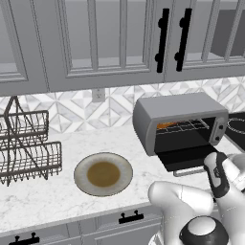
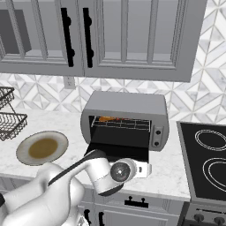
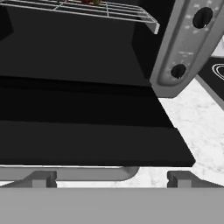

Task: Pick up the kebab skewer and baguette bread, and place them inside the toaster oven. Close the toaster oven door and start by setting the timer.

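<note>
Room: grey kitchen with panelled wall cabinets (image 1: 95, 38), a diamond-patterned tile backsplash (image 2: 39, 95) and a white marbled worktop (image 1: 52, 196).
Toaster oven: the toaster oven (image 1: 179, 122) stands on the worktop against the backsplash, its dark cavity open to the front, knob panel (image 3: 186, 43) at the 3 o'clock end of its face.
Door: the toaster oven door (image 3: 87, 140) is folded down flat in front of the cavity, its grey bar handle (image 3: 70, 173) along the near edge.
Rack: a wire rack (image 2: 121, 124) spans the upper part of the cavity.
Baguette bread: the baguette bread (image 1: 167, 125) shows as a golden-orange piece lying on the rack at the 9 o'clock end of the cavity.
Kebab skewer: small red bits at the top edge of the hand view, on the rack, may be the kebab skewer (image 3: 87, 1); too little shows to be sure.
Plate: a round plate (image 1: 103, 174) with a brown centre lies on the worktop at 9 o'clock from the oven, well apart from it.
Wire baskets: a two-tier wire basket rack (image 1: 26, 148) stands further toward 9 o'clock.
Stove: a black cooktop (image 2: 207, 159) adjoins the worktop at 3 o'clock from the oven.
Gripper: the gripper (image 3: 111, 178) is low in front of the door, just beside the bar handle.
Fingers: the two dark tips (image 3: 41, 178) stand well apart, released, grasping nothing.
</note>
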Available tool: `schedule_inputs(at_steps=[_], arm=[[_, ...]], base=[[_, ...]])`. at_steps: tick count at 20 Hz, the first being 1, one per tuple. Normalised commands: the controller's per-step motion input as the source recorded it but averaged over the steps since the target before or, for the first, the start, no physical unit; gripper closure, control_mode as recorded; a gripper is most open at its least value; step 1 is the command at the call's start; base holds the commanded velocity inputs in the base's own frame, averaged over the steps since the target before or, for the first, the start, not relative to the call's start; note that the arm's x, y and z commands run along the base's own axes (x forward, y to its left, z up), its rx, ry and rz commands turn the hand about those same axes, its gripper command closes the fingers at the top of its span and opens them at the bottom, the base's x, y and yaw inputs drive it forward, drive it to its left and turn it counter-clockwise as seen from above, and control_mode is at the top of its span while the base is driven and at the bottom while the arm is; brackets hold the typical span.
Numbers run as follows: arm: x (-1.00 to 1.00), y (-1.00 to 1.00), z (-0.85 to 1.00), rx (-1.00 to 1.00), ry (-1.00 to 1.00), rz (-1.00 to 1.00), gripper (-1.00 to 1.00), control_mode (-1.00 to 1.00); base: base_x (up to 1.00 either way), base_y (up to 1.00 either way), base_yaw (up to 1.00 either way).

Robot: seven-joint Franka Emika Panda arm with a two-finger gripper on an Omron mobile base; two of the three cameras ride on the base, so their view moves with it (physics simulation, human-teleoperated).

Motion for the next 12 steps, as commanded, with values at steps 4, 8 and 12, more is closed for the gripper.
schedule_inputs(at_steps=[4,8,12], arm=[[0.02,0.00,-0.16,0.00,0.00,0.00,-1.00,-1.00],[0.00,0.00,-0.22,0.00,0.00,0.00,-1.00,-1.00],[0.00,0.04,-0.38,0.00,0.00,0.00,-1.00,-1.00]], base=[[0.00,0.00,0.00],[0.00,0.00,0.00],[0.00,0.00,0.00]])
